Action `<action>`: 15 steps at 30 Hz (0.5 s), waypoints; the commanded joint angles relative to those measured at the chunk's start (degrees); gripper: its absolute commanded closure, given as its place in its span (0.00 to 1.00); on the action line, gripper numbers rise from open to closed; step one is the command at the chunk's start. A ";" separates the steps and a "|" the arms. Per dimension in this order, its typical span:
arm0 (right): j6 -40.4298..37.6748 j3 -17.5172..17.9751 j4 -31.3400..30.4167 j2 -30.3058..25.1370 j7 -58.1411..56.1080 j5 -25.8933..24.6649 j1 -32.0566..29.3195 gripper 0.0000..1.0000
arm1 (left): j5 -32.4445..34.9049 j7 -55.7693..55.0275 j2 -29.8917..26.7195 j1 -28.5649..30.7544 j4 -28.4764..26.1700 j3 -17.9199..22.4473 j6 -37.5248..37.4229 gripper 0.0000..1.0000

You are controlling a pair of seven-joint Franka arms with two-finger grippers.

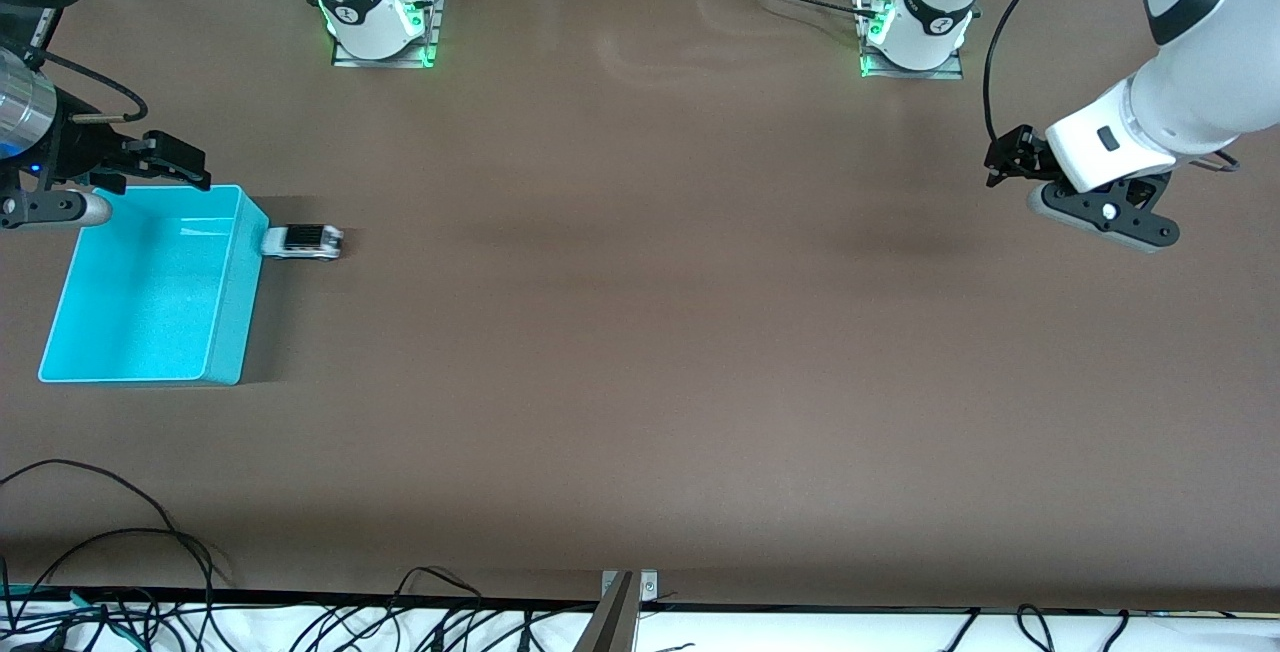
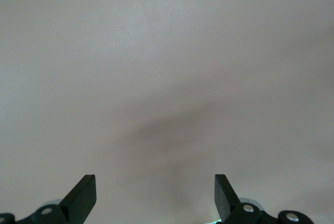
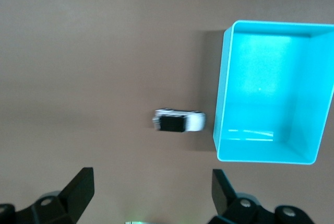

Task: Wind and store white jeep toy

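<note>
Item one: turquoise bin (image 1: 225, 327), sitting on the brown table (image 1: 640, 382) toward my right arm's end, its open top facing up and nothing lying inside it.

Item two: white jeep toy (image 1: 302, 242), resting on the table on its wheels just outside the bin's wall, beside the corner of the bin that is farther from the front camera; whether it is touching that wall I am not able to tell. My right wrist view is showing the toy (image 3: 179, 121) next to the bin (image 3: 223, 93).

Item three: my right gripper (image 1: 185, 167), hanging over that same part of the bin's rim, fingers spread wide and carrying nothing.

Item four: my left gripper (image 1: 1000, 160), waiting over bare table at my left arm's end, fingers (image 2: 83, 195) likewise spread apart and gripping nothing
</note>
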 commanded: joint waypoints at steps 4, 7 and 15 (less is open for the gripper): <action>-0.76 0.07 0.11 1.59 -12.48 -0.34 0.47 0.00 | 0.35 -14.35 -3.23 -1.14 -2.83 1.14 3.53 0.00; -0.58 0.07 0.11 2.38 -18.37 -0.08 0.47 0.00 | 0.36 -17.26 -4.46 -1.32 -2.65 1.23 3.71 0.00; 0.03 0.07 -2.34 2.82 -32.95 0.01 0.47 0.00 | -0.61 -17.18 -5.69 -2.72 -0.73 4.20 2.05 0.00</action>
